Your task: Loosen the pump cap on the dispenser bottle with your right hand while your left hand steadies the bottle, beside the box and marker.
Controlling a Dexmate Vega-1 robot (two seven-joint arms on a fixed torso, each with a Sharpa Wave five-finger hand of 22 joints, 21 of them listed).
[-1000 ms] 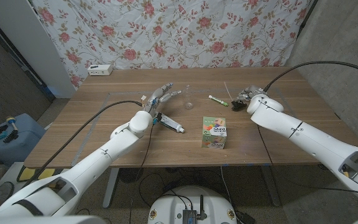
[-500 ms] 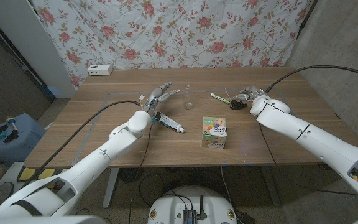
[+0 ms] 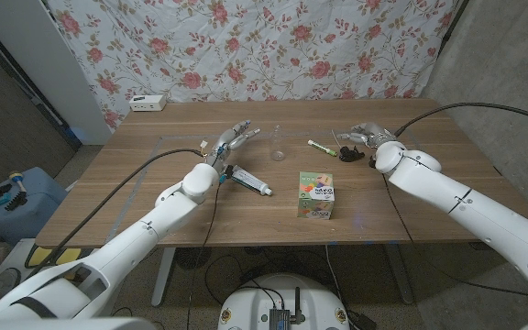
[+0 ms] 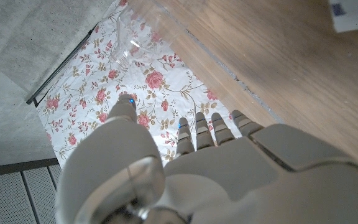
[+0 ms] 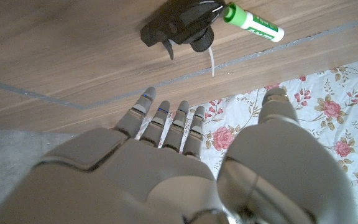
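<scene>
At centre frame in the head view the clear dispenser bottle [image 3: 277, 143] stands upright on the wooden table [image 3: 136, 197], its black pump cap [image 3: 350, 153] lying apart, right of centre, just past the green marker [image 3: 320, 146]. The left hand [image 3: 230, 143] (fingers spread, gripping nothing) sits left of the bottle. The right hand [image 3: 361, 137], open too, hovers beside the cap. The box [image 3: 316, 195] stands below centre.
</scene>
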